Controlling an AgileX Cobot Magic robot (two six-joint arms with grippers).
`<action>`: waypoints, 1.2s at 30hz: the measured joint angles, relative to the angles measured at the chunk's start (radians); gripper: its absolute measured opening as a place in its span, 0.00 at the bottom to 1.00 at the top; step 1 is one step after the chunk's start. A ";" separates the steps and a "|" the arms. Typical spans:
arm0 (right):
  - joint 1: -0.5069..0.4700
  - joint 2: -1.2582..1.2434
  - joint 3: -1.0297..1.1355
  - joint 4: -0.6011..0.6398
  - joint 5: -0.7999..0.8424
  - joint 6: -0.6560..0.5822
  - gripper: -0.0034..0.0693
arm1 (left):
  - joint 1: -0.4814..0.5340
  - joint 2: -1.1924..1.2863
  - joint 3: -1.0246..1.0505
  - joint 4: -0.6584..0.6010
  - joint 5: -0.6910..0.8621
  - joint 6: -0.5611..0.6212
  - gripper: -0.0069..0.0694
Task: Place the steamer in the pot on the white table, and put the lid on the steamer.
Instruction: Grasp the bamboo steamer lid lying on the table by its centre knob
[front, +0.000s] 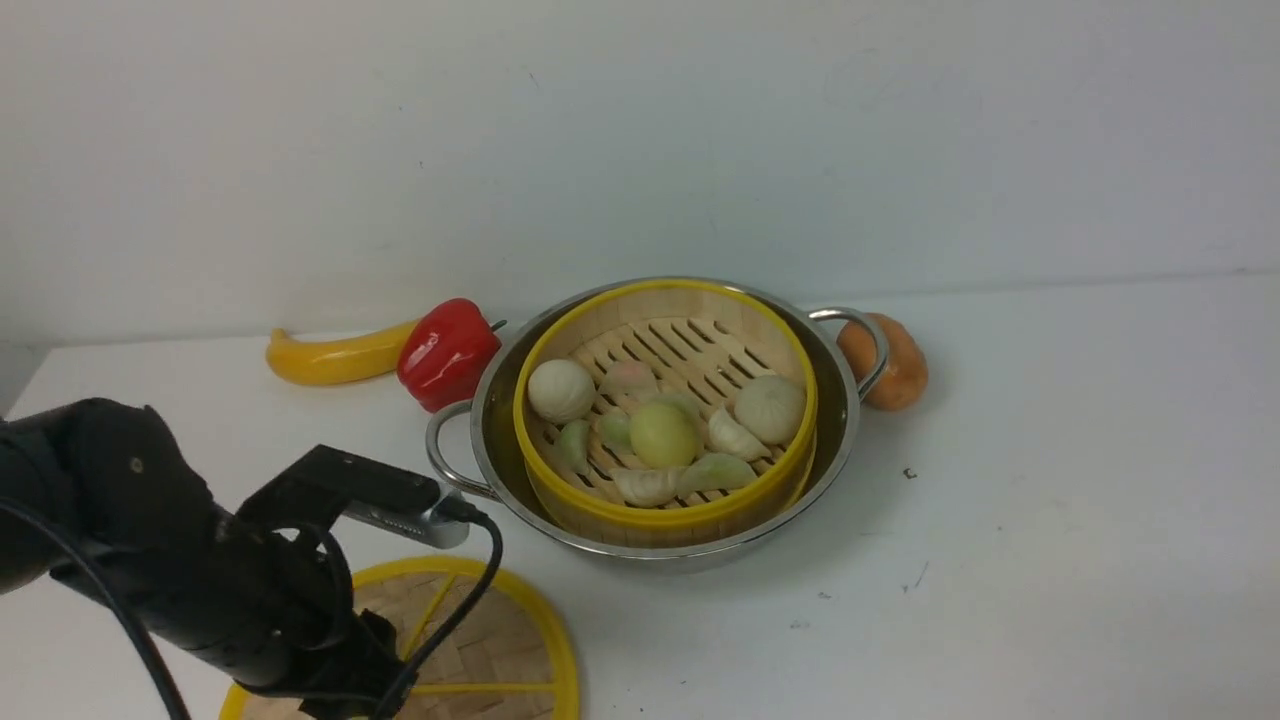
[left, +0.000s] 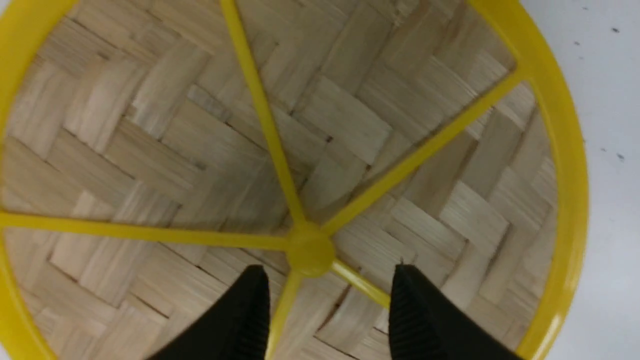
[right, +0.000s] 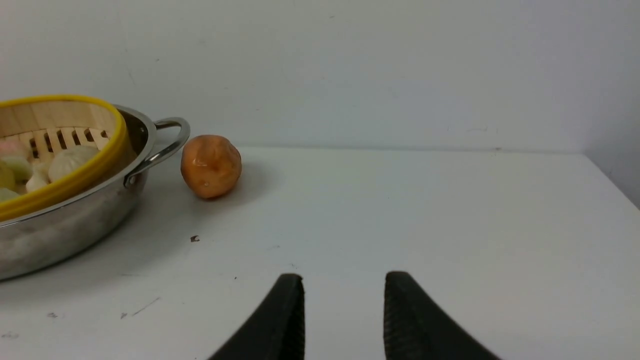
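Yellow squash (front: 335, 358), red pepper (front: 447, 352), orange ball (front: 898, 362)

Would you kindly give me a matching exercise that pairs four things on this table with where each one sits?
Things: 1 steamer; 2 lid; 3 red pepper; 4 orange fruit.
Places: A beside the right handle of the pot; B flat on the table beneath the left end effector; C inside the pot; D between the yellow squash and the pot.
Pairs: 1-C, 2-B, 3-D, 4-A.

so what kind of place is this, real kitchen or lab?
Probably a lab test bench, not a kitchen: bare white table against a blank wall, toy pepper beside the pot, fake-looking buns in the steamer.
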 joint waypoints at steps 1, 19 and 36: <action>0.000 0.000 0.000 0.000 0.000 0.000 0.38 | -0.004 0.000 0.000 0.026 -0.017 -0.036 0.52; 0.000 0.000 0.000 0.000 0.000 0.000 0.38 | -0.015 0.064 0.000 0.034 -0.096 -0.044 0.53; 0.000 0.000 0.000 -0.001 0.000 0.000 0.38 | -0.015 0.094 -0.009 -0.002 -0.067 -0.044 0.24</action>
